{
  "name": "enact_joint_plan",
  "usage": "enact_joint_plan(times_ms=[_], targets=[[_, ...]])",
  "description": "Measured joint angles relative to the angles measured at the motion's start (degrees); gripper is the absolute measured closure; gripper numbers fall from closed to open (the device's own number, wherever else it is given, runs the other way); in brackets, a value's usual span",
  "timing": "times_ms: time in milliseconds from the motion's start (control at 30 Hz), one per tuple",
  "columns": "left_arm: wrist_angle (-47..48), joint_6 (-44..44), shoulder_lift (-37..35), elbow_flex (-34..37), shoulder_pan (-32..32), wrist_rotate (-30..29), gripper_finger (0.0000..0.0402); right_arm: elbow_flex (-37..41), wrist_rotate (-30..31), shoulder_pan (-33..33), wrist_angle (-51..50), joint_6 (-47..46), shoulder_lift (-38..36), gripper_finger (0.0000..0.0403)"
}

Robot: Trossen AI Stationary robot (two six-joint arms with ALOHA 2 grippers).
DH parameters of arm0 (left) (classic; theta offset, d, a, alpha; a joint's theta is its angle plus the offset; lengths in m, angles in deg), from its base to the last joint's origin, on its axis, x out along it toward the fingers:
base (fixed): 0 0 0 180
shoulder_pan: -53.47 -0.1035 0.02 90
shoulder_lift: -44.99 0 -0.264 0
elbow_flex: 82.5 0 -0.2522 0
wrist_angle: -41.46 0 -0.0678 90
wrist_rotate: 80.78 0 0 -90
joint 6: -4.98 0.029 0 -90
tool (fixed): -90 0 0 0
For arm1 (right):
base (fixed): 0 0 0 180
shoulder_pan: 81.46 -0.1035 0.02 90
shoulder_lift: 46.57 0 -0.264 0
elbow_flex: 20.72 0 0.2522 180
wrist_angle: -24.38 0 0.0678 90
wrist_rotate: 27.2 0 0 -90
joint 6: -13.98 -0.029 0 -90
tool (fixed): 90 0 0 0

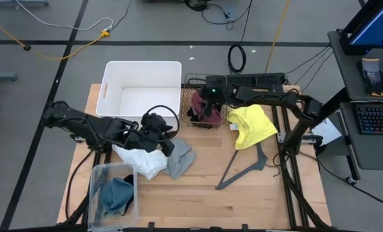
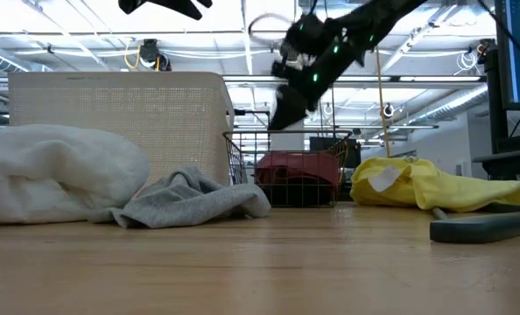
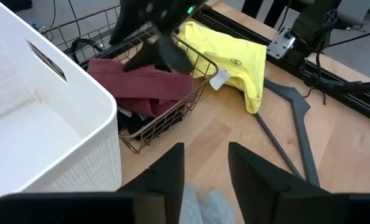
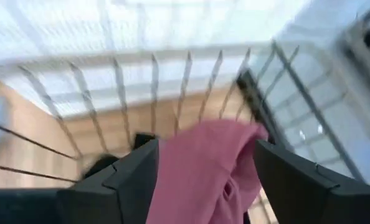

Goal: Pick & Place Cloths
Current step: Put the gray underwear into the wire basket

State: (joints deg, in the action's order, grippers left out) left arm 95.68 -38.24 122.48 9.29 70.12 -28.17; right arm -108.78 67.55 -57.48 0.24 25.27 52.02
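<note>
A maroon cloth (image 3: 141,87) lies in the wire basket (image 1: 186,80) at the table's far middle, with something dark under it. My right gripper (image 2: 282,118) hangs open above that cloth (image 4: 203,168), clear of it. A yellow cloth (image 1: 251,125) lies on the table right of the basket. A white cloth (image 1: 142,160) and a grey cloth (image 1: 180,158) lie side by side on the table left of middle. My left gripper (image 3: 205,174) is open above the grey cloth (image 3: 200,205), with nothing between its fingers. A teal cloth (image 1: 116,193) sits in a clear tub.
A white bin (image 1: 143,64) stands at the far left beside the basket. The clear tub (image 1: 95,171) sits at the near left corner. A dark grey hanger (image 1: 243,169) lies on the table near the yellow cloth. Bare wood shows along the near edge, middle and right.
</note>
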Motion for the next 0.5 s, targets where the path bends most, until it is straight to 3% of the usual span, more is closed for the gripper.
enact_joint_plan(times_ms=[233, 500], targets=[[-0.31, 0.81, 0.64, 0.0, 0.11, 3.22, 0.0246, 0.0, -0.03, -4.07, -0.06, 1.36, -10.12, 0.0149], [-0.68, 5.78, 4.8, 0.0, 0.39, 10.62, 0.024, 0.0, -0.06, -8.85, -2.16, 1.38, -22.28, 0.016]])
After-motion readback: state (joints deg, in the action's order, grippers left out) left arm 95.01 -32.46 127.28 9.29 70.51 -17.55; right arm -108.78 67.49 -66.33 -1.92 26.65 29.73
